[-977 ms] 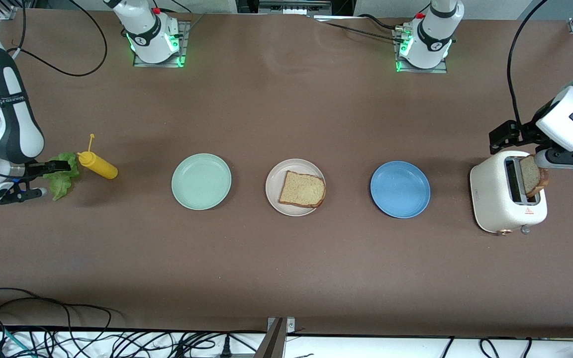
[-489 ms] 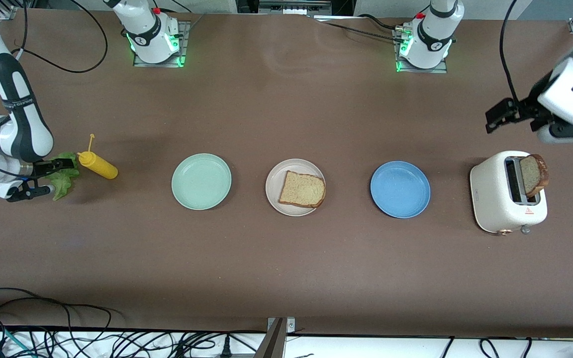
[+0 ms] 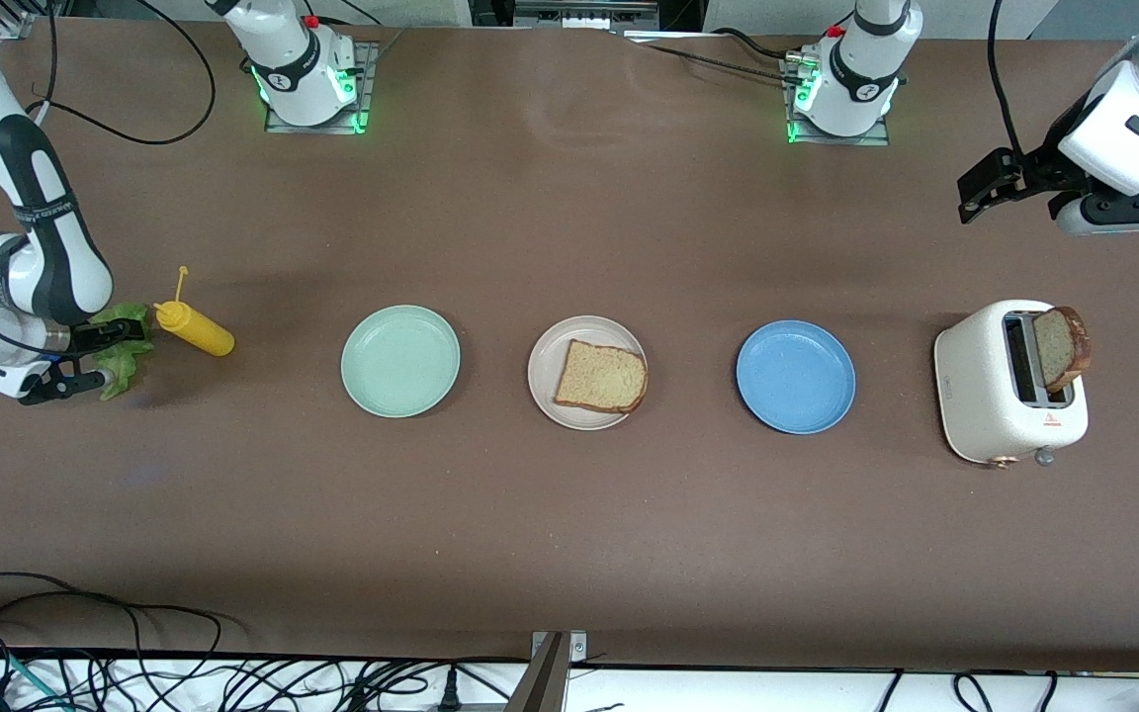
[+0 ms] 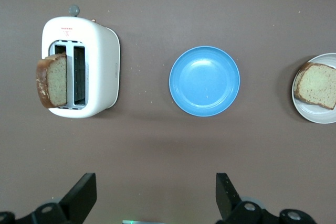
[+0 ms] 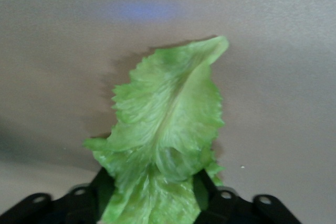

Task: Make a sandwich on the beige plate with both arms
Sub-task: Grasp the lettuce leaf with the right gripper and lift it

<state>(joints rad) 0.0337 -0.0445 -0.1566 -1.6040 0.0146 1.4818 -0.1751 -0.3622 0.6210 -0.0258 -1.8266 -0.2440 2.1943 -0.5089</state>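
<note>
A bread slice (image 3: 601, 377) lies on the middle plate (image 3: 543, 368); another stands in the toaster (image 3: 985, 396).

Front camera looks down across the whole table; left wrist camera shares its toaster (image 3: 1009, 384) (image 4: 80, 66).

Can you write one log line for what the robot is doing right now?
right pincer: closing on lettuce leaf | left pincer: open, over table | beige plate: one bread slice | toaster: second slice
</note>
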